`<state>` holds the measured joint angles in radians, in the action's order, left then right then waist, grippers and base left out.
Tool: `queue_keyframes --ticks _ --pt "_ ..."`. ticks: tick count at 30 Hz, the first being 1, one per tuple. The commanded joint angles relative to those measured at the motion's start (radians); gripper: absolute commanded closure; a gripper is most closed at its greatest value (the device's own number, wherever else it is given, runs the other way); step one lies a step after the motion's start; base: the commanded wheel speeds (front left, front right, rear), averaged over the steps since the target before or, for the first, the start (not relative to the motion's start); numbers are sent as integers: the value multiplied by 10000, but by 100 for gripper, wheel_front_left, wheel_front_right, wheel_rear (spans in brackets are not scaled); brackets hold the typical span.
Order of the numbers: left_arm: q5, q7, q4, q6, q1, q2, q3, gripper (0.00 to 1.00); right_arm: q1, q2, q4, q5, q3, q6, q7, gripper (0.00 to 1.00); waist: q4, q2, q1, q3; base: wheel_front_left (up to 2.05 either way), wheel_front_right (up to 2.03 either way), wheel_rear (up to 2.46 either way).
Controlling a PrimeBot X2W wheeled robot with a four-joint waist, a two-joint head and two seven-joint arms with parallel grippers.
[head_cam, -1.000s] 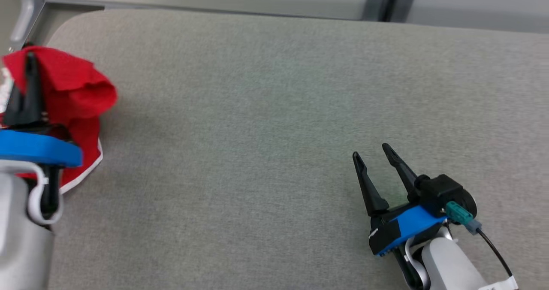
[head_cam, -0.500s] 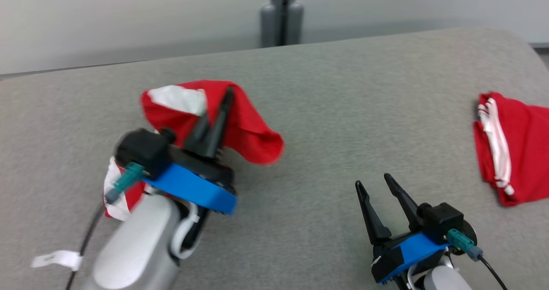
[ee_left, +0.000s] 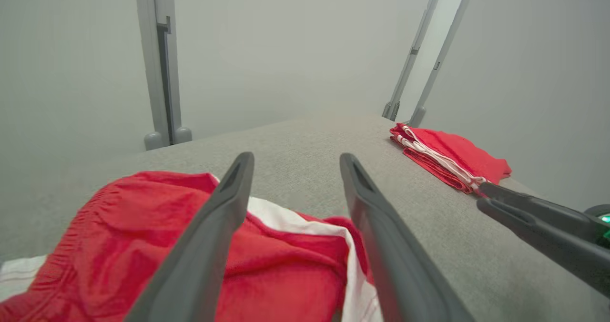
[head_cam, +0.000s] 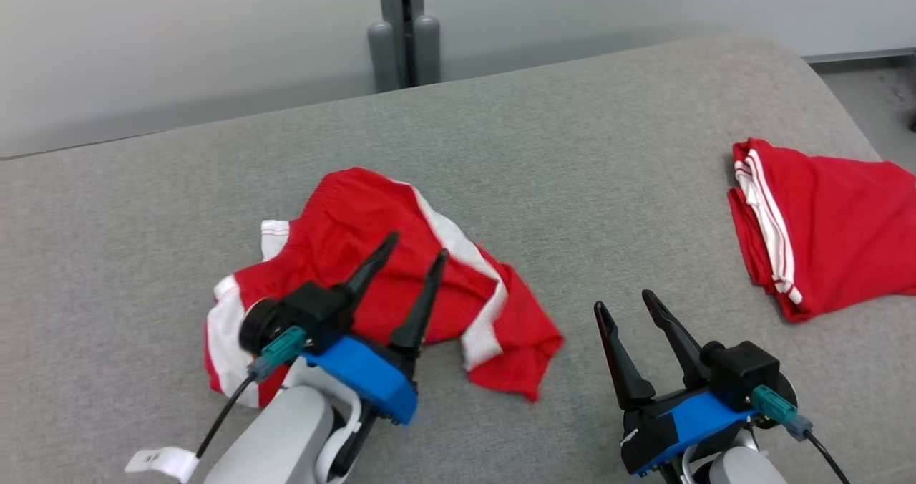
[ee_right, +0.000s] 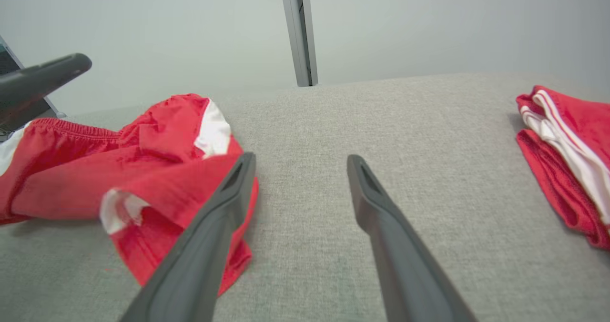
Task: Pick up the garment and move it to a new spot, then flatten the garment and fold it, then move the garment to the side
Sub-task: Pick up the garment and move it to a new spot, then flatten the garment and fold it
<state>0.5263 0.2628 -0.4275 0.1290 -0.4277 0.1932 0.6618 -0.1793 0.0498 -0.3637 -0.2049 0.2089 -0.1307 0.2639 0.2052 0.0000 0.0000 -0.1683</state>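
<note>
Red shorts with white side stripes (head_cam: 386,283) lie crumpled on the grey table, left of centre; they are also in the left wrist view (ee_left: 143,236) and the right wrist view (ee_right: 143,169). My left gripper (head_cam: 417,246) hovers over them, open, with nothing between its fingers (ee_left: 224,203). My right gripper (head_cam: 621,301) stands open over bare cloth just right of the shorts' lower hem, holding nothing; one of its fingers (ee_right: 376,203) points up the table.
A second red garment with white stripes (head_cam: 816,226) lies folded near the table's right edge (ee_left: 448,157) (ee_right: 567,160). A grey post (head_cam: 401,33) stands behind the table's far edge. The padded grey tabletop (head_cam: 608,169) spreads between the two garments.
The head camera has swung right, bringing the folded garment in. My left gripper, shut on the shorts a moment ago, has let go and opened; the shorts now lie spread on the table.
</note>
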Motion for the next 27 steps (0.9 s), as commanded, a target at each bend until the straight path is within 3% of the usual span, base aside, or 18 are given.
queue_keyframes --ticks 1,10,15,27 --pt "-90 25 -68 -98 253 88 -302 0 97 21 54 -27 -57 0 4 0 -139 0 0 18 0 0 0" --pt "-769 25 250 -479 1940 180 -2891 0 147 25 -66 70 -292 0 4 0 -985 0 0 541 0 0 0" --pt "-1470 25 501 -413 2967 -41 -4087 0 383 25 -256 148 -461 1 4 0 -1328 0 0 999 0 0 0" --pt "-2703 25 650 -165 4802 -984 -5699 0 1124 25 -542 47 -646 1 4 0 -1648 0 0 1745 0 0 0"
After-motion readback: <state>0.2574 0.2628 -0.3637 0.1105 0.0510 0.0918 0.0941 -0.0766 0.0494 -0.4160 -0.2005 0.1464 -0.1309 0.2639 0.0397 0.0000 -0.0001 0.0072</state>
